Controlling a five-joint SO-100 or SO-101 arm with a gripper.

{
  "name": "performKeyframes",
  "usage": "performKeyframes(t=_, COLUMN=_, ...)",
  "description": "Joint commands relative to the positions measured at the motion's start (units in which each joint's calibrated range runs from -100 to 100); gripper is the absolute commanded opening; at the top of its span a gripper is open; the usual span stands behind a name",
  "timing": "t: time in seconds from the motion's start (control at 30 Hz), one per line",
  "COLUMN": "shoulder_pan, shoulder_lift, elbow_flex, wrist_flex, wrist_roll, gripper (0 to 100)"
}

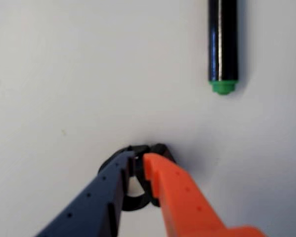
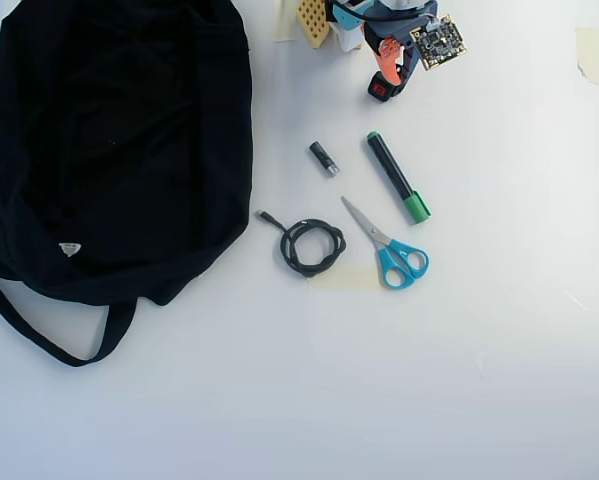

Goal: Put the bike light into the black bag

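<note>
In the wrist view, the gripper (image 1: 138, 163), one dark blue jaw and one orange, is pinched narrow over the small black bike light (image 1: 155, 150) with its rubber loop strap, down on the white table (image 1: 63, 74). Beyond lies a black marker with green cap (image 1: 223, 44). In the overhead view, the large floppy black fabric bag (image 2: 109, 150) lies well apart, at left.

Both views are brightly and evenly lit. In the overhead view the white desk (image 2: 499, 350) is nearly blown out, shadows are faint and short, and the black bag (image 2: 109, 140) reads as a flat dark mass with almost no fold detail. The wrist view is soft: the claw (image 1: 140, 160) up close is blurred, the marker (image 1: 223, 44) shows a narrow glare streak and a pale shadow along its right side.
</note>
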Motion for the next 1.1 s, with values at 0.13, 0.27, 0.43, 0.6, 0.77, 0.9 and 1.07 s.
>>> performKeyframes(t=0.13, shoulder_pan=-0.5, shoulder_lift=-0.8, elbow_flex=-0.4, wrist_flex=-0.5, wrist_roll=-0.9, gripper=4)
performKeyframes(t=0.27, shoulder_pan=-1.3, shoulder_lift=-0.8, elbow_flex=-1.1, wrist_flex=-0.7, wrist_roll=-0.8, gripper=3)
performKeyframes(t=0.43, shoulder_pan=-1.4, shoulder_lift=-0.4, elbow_flex=-1.1, wrist_flex=-0.7, wrist_roll=-0.8, gripper=3)
performKeyframes(t=0.6, shoulder_pan=-1.4, shoulder_lift=-0.5, elbow_flex=-1.1, wrist_flex=-0.7, wrist_roll=-1.0, gripper=3)
performKeyframes(t=0.77, shoulder_pan=-1.4, shoulder_lift=-0.1, elbow_flex=-1.3, wrist_flex=-0.8, wrist_roll=-1.3, gripper=2)
performKeyframes(t=0.9, shoulder_pan=-1.4, shoulder_lift=0.2, elbow_flex=-1.3, wrist_flex=-0.8, wrist_roll=-1.8, gripper=2)
performKeyframes(t=1.07, shoulder_pan=-4.1, shoulder_lift=0.4, elbow_flex=-0.9, wrist_flex=0.5, wrist_roll=-7.1, gripper=2)
